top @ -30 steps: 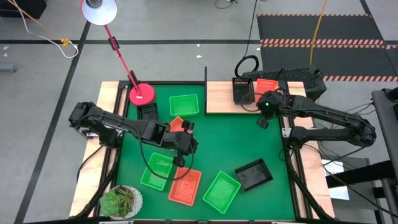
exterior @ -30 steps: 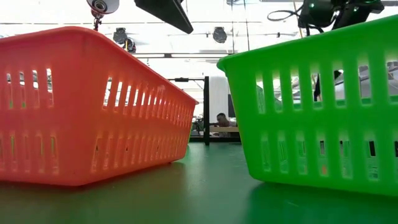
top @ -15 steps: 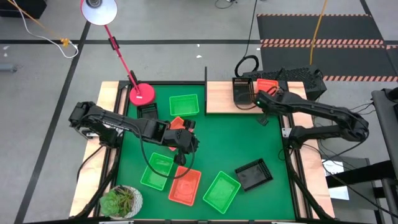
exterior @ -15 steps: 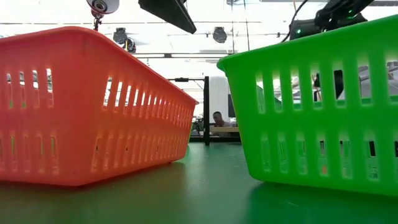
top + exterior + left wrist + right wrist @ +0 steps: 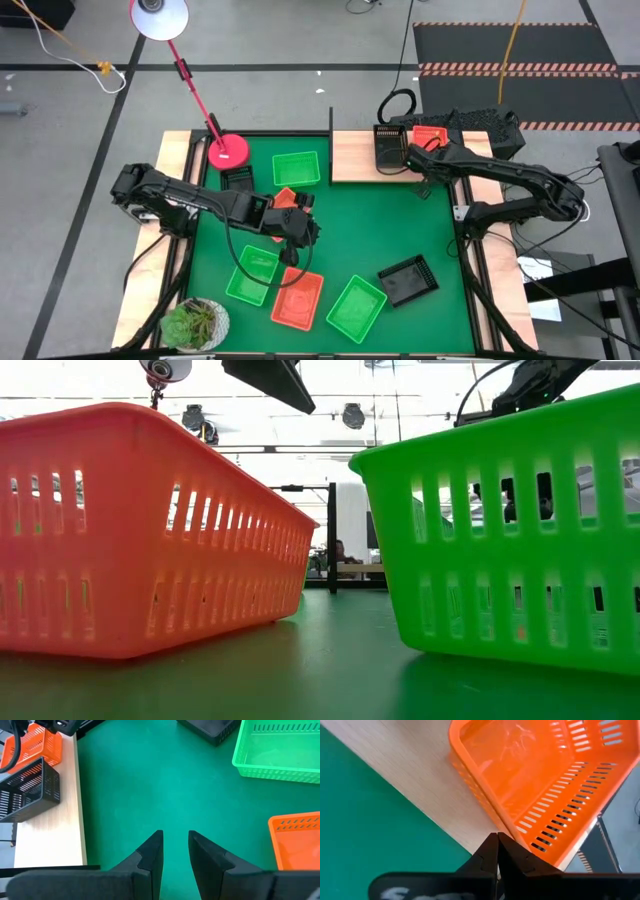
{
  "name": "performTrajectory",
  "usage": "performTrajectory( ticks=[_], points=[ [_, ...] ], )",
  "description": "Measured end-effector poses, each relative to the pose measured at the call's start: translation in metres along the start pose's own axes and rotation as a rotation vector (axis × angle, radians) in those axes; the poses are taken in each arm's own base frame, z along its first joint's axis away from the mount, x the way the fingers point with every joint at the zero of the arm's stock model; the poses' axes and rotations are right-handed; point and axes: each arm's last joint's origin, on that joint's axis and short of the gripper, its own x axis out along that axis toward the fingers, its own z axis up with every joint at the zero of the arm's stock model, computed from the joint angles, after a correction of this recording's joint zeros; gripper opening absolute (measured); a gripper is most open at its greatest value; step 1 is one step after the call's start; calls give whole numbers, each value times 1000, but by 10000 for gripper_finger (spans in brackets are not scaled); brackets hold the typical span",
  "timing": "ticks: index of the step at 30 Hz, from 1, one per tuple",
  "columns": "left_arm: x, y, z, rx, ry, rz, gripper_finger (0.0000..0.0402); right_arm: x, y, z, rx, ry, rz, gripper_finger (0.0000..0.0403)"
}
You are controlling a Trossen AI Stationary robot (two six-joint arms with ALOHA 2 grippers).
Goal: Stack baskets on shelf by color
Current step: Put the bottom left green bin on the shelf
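My right gripper (image 5: 496, 840) is shut over the right part of the wooden shelf (image 5: 355, 162). Its tips are at the near wall of an orange basket (image 5: 540, 775), which stands on the shelf beside a black basket (image 5: 390, 148). My left gripper (image 5: 175, 852) hovers open above the green mat, with nothing between its fingers. An orange basket (image 5: 284, 197) lies beside that arm. Green baskets (image 5: 296, 168) (image 5: 252, 272) (image 5: 356, 307), two orange ones (image 5: 298, 300) and black ones (image 5: 408, 280) (image 5: 238, 181) rest flat on the mat. My right gripper's shut fingertips (image 5: 492, 851) stand against the lower edge of the orange basket's slotted side wall (image 5: 520, 827), coming slanting down from the mat side. I cannot tell whether they touch it. The basket sits flat on the shelf.
A red lamp base (image 5: 229, 151) stands at the far left of the mat and a potted plant (image 5: 195, 323) at the near left corner. In the low view an orange basket (image 5: 150, 530) and a green basket (image 5: 520, 530) fill the foreground. Bare mat (image 5: 370, 225) lies mid-table.
My right gripper has moved toward the table's far edge, in over the shelf and closer to the orange basket there, tipping more steeply downward. The baskets have stayed where they were.
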Motion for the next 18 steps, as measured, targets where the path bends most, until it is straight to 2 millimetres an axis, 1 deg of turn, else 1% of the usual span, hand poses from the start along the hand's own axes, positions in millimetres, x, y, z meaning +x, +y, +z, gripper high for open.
performTrajectory(
  ticks=[5, 10, 18],
  points=[
    [0, 0, 0, 0, 0, 0, 93, 0, 0, 0, -8, 0, -1, 1],
    [0, 0, 0, -1, 0, 0, 93, 0, -2, 0, -14, -4, -52, 0],
    [0, 0, 0, -1, 1, 0, 93, 0, -1, 0, -28, -5, -52, 0]
  ],
)
